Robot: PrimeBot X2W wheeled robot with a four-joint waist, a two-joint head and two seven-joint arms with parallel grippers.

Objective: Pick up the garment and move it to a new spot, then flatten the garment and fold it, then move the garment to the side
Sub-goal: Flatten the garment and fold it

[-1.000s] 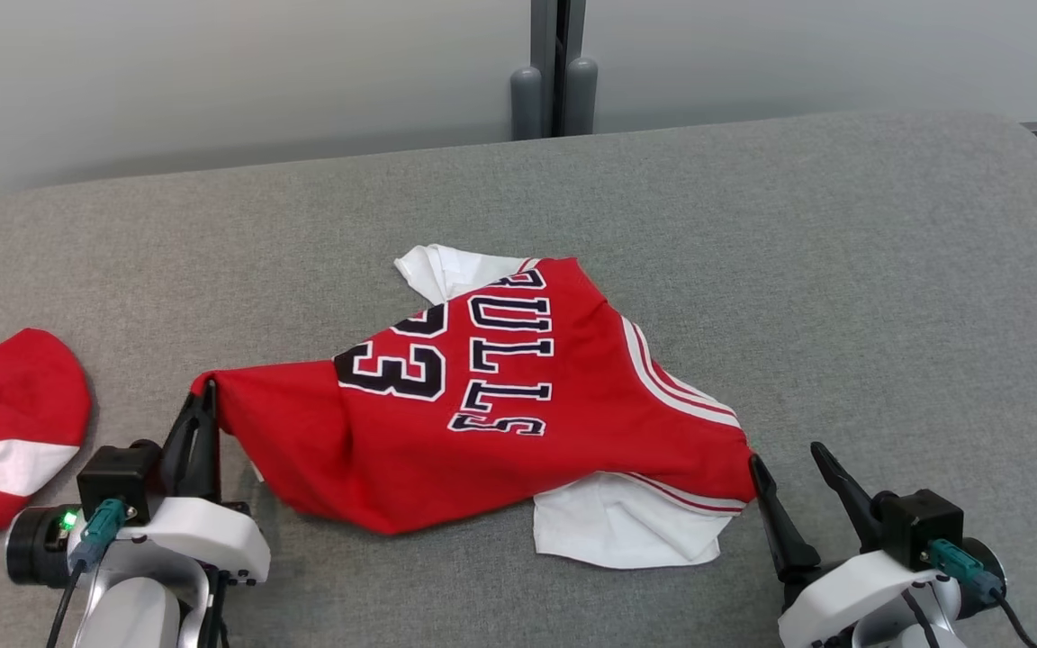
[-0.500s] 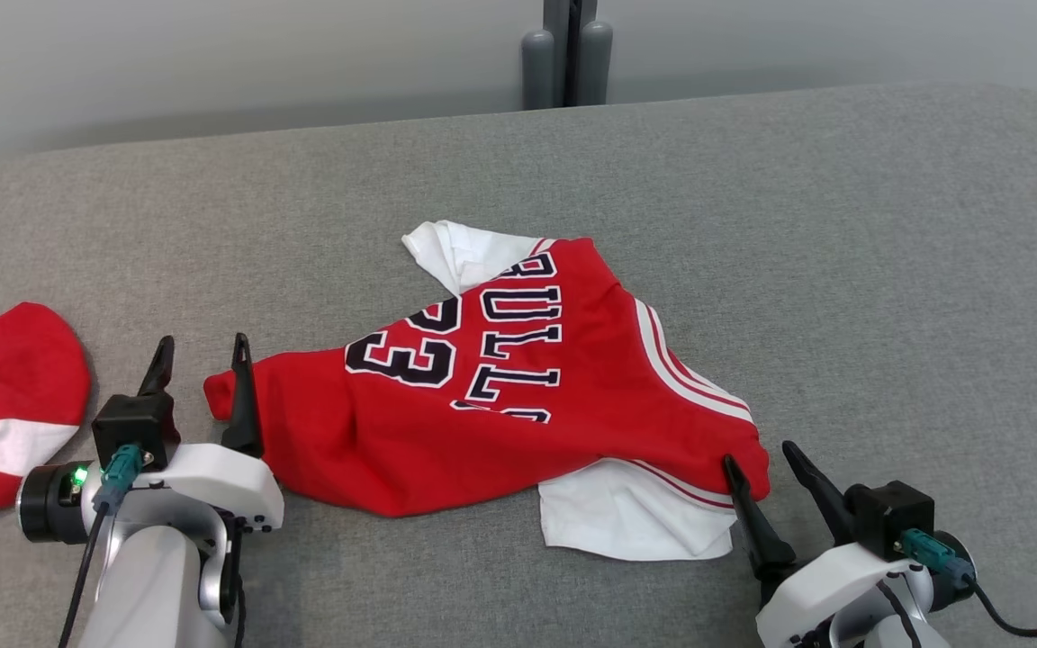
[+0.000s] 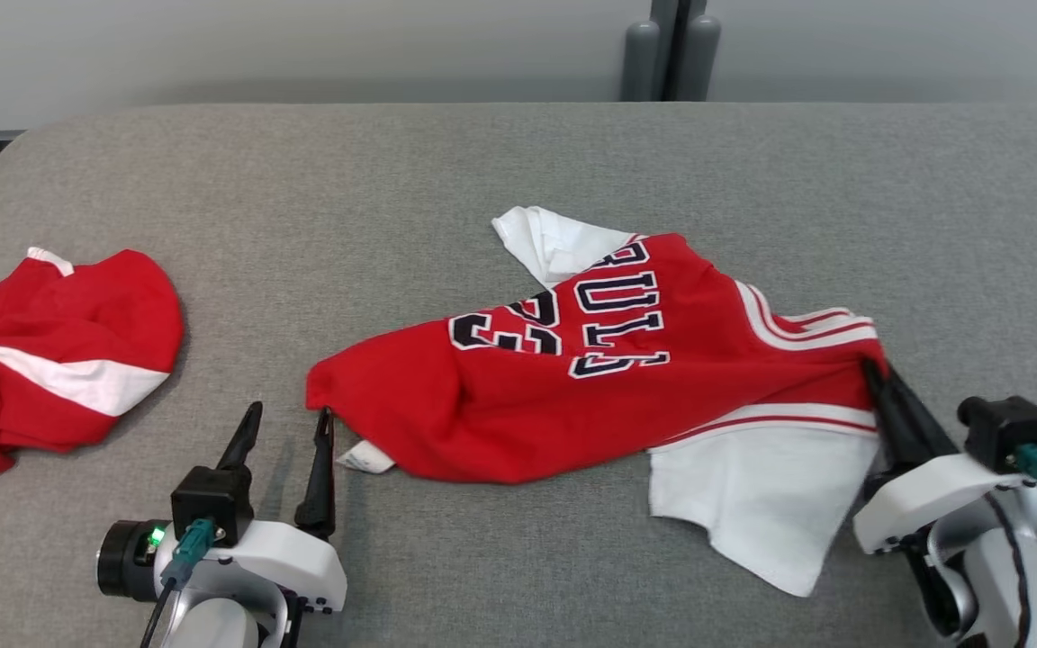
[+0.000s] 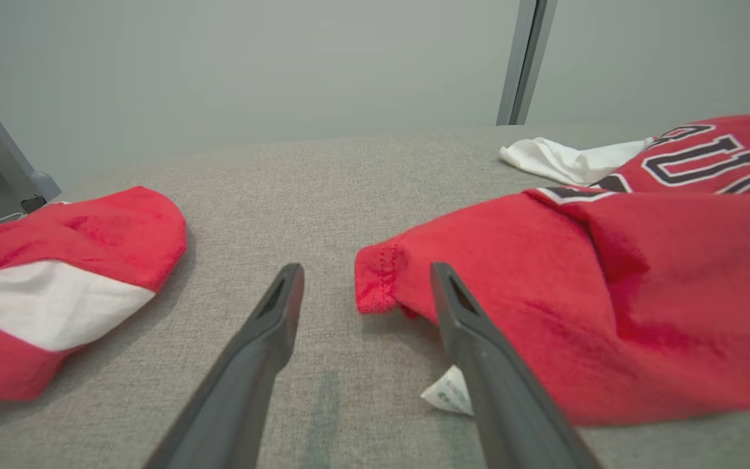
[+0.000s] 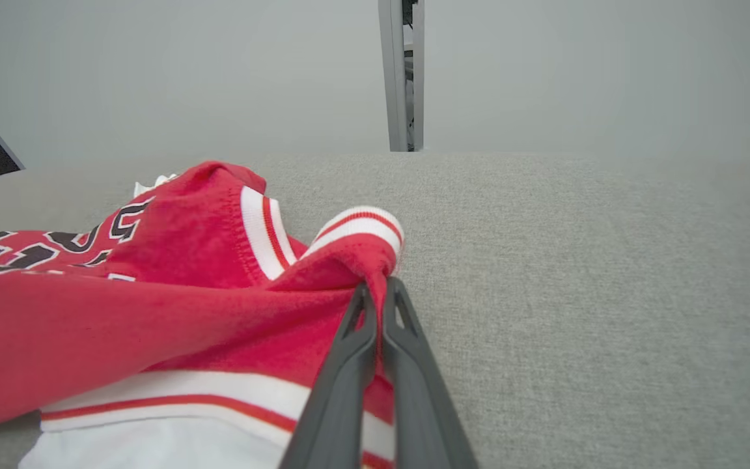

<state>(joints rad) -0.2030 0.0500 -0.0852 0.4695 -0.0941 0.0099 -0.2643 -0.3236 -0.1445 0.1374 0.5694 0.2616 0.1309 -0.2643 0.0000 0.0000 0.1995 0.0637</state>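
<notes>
Red basketball jersey with white striped trim and dark lettering (image 3: 590,396) lies near the middle of the grey fabric-covered desk (image 3: 392,180), rumpled and bunched, with a white under-layer (image 3: 752,486) sticking out at its near right side and a small white label (image 3: 365,457) poking out at the near left.

Right gripper (image 3: 879,382) is pinched tight on the jersey's right-hand trimmed edge. The right wrist view shows red cloth squeezed between the two dark fingers, the edge lifted a bit off the desk.

Left gripper (image 3: 289,414) is spread wide and empty, low over the desk just beside the jersey's left corner – contact with the cloth can't be told.

A second crumpled red-and-white garment (image 3: 59,351) sits well apart at the far left.

Progress, as a judgement: early to middle. The jersey is out on open desk but not flat, so this looks like the spreading step, one side gripped. Left to do – finish flattening, fold, shift to the side.
</notes>
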